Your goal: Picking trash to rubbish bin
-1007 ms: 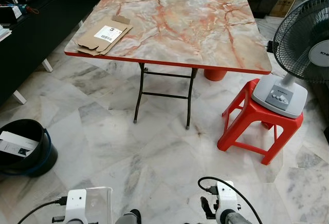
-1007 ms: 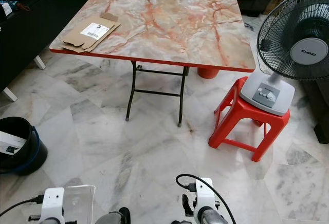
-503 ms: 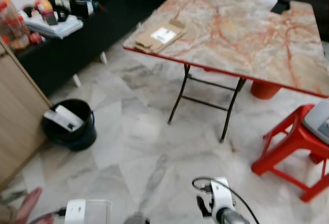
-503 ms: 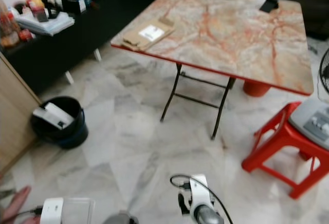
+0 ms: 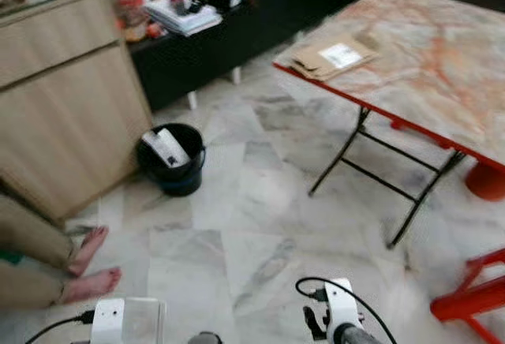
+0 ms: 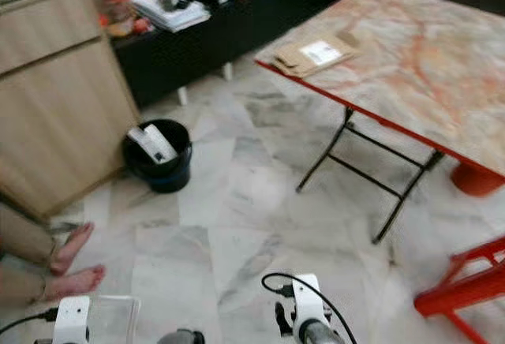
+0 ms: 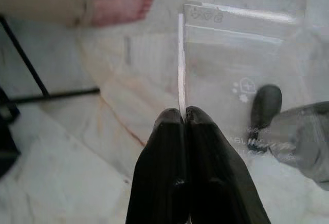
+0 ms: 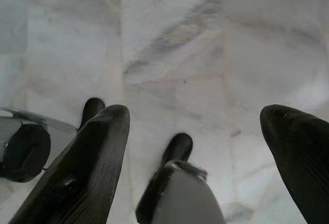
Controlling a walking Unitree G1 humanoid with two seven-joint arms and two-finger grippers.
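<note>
The view has swung left, bringing the black rubbish bin (image 5: 173, 158) nearer centre, left gripper (image 7: 184, 118) jaws clamped on a clear plastic container (image 7: 241, 70), right gripper (image 8: 195, 126) jaws apart.

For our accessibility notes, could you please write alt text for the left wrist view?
The left gripper, its two black fingers pressed together, pinches the edge of a clear plastic container above a pale marble floor. A person's bare foot and trouser hem sit at the far edge, and a thin black bar crosses the floor beside them.
</note>
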